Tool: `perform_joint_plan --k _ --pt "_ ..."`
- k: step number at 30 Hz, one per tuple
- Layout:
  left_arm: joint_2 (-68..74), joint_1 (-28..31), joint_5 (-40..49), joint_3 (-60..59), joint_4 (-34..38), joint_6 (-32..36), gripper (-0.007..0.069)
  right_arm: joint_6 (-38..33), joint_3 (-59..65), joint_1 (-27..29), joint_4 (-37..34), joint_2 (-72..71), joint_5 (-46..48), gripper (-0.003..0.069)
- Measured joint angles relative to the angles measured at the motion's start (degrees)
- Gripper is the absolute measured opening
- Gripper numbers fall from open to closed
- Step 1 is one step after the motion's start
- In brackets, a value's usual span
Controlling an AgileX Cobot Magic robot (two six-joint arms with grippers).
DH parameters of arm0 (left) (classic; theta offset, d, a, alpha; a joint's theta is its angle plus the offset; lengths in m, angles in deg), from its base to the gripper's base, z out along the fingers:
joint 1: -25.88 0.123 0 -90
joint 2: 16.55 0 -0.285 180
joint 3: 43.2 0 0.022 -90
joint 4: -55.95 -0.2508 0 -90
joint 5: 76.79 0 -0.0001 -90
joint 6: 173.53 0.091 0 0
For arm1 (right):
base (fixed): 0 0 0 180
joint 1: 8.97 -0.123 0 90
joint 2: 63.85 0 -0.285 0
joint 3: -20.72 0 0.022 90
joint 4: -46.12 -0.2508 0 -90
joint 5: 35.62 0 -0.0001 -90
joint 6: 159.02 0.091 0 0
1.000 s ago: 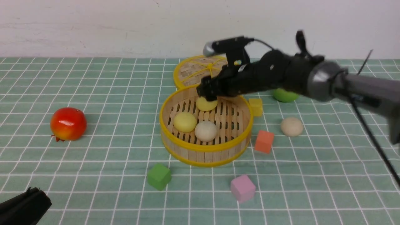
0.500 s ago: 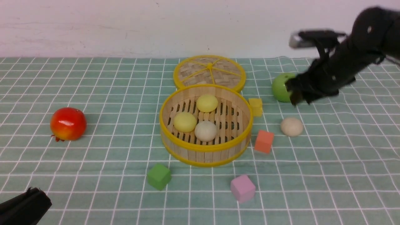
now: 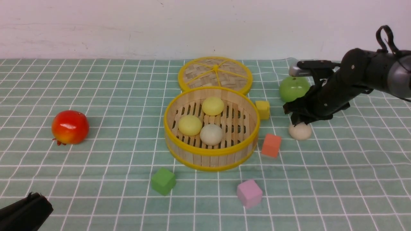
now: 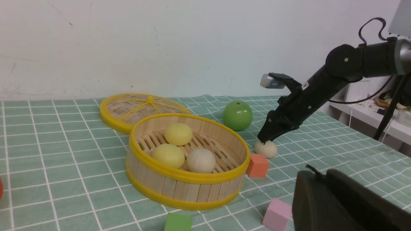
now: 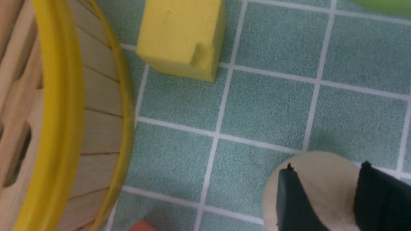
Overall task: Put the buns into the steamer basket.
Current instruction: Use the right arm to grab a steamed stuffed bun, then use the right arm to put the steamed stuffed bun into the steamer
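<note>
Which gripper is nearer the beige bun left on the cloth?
Right. The right gripper sits on the beige bun, fingers straddling it; the left gripper waits far off at the near-left corner.

Three buns (image 3: 212, 134) in steamer basket (image 3: 210, 154)

Buns: four are showing: two pale yellow buns (image 3: 212, 106) (image 3: 190, 125) and one beige bun (image 3: 211, 134) are sitting in the basket, and one beige bun (image 3: 300, 132) is lying outside it.
Steamer basket (image 3: 210, 154): one is standing.
Lid (image 3: 215, 73): one is lying.
Cubes: four are lying about: yellow cube (image 3: 263, 109), orange cube (image 3: 271, 145), green cube (image 3: 163, 181), pink cube (image 3: 249, 193).
Green apple (image 3: 292, 88): one is sitting.
Red fruit (image 3: 70, 127): one is sitting.
</note>
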Motion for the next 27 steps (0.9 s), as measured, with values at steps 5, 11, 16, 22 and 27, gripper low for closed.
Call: perform_joint_plan --k 5,11,16,22,27 --pt "0.0 0.0 0.0 0.0 0.0 0.0 0.0039 0.0 0.0 0.0 0.2 0.6 -0.7 0.0276" --pt "0.0 0.0 0.0 0.0 0.0 0.0 0.0043 -1.1 0.0 0.0 1.0 0.6 -0.3 0.0141" --pt "0.0 0.0 0.0 0.0 0.0 0.0 0.0052 -3.4 0.0 0.0 1.7 -1.9 1.1 0.0006" --pt "0.0 0.0 0.0 0.0 0.0 0.0 0.0059 -10.0 0.0 -2.0 -5.0 -9.1 2.4 0.0006" --pt "0.0 0.0 0.0 0.0 0.0 0.0 0.0065 -19.4 0.0 -8.1 -15.5 -11.3 -1.2 0.0009"
